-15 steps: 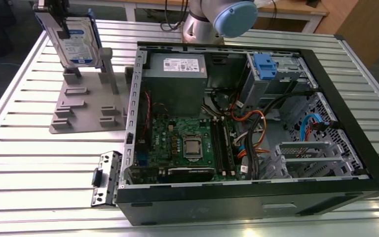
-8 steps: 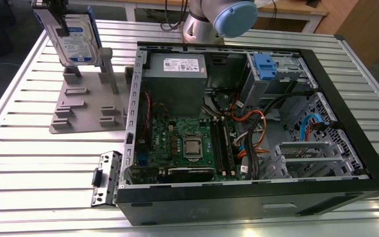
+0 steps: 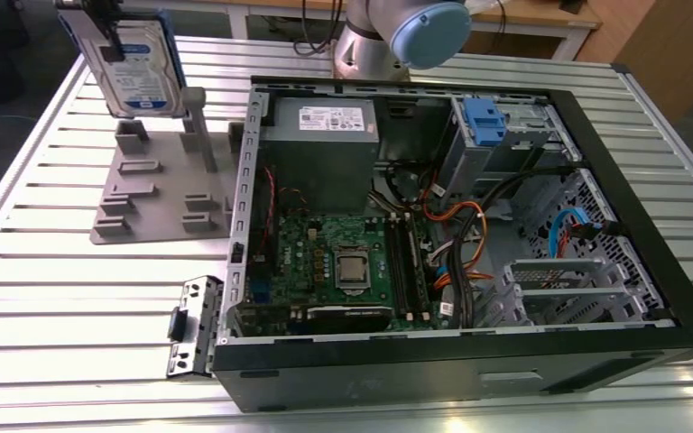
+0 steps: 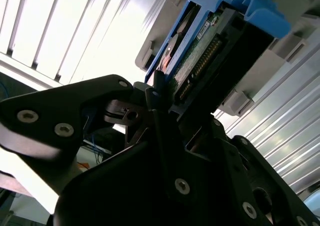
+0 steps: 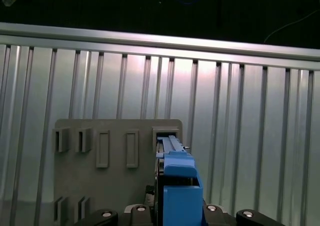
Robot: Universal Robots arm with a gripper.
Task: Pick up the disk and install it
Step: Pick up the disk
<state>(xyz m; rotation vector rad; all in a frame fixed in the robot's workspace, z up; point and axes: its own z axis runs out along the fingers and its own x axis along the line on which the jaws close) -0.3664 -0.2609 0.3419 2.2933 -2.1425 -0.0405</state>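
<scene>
Your pincer [image 4: 162, 99] pinching the disk [image 3: 140, 68] by its blue-framed edge, disk held upright directly over the grey rack [image 3: 160, 198], open computer case [image 3: 443, 225] just beside that rack on the slatted surface [image 3: 58, 298]

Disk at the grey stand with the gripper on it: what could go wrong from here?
1. The gripper pinches the disk by one end of its blue carrier, most of the drive sticking out beyond it; it might tilt or slip.
2. The disk stands close to the upright posts of the grey stand; a sideways move could catch one.
3. Orange and black cables crowd the computer case beside its drive bay and could snag the carrier.
</scene>
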